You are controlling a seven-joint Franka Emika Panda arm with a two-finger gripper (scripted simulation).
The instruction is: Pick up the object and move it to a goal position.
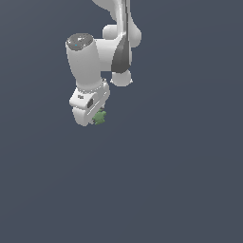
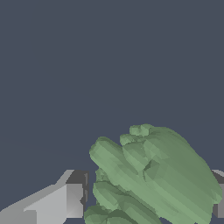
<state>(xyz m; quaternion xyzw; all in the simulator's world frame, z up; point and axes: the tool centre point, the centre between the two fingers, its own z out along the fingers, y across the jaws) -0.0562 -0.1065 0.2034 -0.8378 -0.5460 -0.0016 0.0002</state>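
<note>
White arm [image 1: 88, 61] reaches down from the far side, over a plain dark surface [image 1: 180, 180]. Gripper [image 1: 95, 118] pinches the green object [image 1: 99, 116]; only a small lumpy bit shows at the exterior view's right of the fingers. Wrist view: the bumpy green object [image 2: 153, 179] sits between the two fingers [image 2: 72, 199], touching both.
</note>
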